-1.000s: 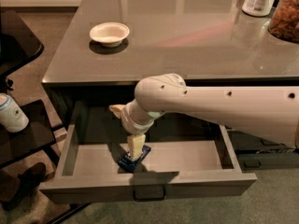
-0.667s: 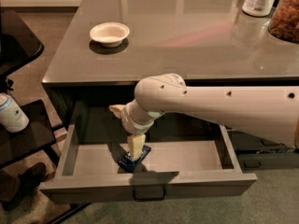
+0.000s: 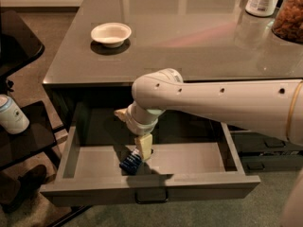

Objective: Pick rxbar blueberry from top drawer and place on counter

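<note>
Since nothing has shifted, the gripper [image 3: 143, 148] stays low in the top drawer [image 3: 189, 157], touching the rxbar blueberry [image 3: 130, 163] at its seven o'clock, its grip open, with the lift to the counter [image 3: 189, 37] pending.

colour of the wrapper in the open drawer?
Dark blue, pale print: the rxbar blueberry in the top drawer, just below the hand. Camera view.
</note>
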Robot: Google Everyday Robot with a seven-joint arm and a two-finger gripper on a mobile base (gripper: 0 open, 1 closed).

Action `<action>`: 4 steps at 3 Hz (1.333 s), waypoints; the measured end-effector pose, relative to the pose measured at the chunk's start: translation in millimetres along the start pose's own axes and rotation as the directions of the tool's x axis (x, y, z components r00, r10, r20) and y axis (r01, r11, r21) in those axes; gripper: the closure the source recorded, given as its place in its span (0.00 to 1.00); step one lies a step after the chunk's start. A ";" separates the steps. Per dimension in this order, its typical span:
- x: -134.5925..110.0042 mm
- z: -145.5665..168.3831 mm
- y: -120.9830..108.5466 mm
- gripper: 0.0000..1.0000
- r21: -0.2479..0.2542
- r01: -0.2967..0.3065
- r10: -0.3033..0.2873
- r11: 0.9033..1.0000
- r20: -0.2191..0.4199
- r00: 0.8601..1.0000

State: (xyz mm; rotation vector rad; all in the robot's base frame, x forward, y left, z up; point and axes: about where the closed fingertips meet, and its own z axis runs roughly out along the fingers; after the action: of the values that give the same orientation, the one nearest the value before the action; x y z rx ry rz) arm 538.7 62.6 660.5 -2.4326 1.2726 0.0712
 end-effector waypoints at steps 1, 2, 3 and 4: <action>4.0 14.5 8.5 0.00 -0.075 0.025 -0.028 0.997 -0.038 0.999; 4.2 30.8 16.5 0.00 -0.152 0.035 -0.049 0.988 -0.089 0.995; 14.7 39.7 24.9 0.00 -0.198 0.034 -0.060 0.980 -0.125 0.990; 24.6 45.5 34.2 0.00 -0.216 0.036 -0.067 0.976 -0.138 0.988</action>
State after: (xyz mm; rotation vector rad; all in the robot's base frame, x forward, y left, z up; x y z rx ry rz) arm 532.0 42.5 602.2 -2.6959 1.3218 0.0177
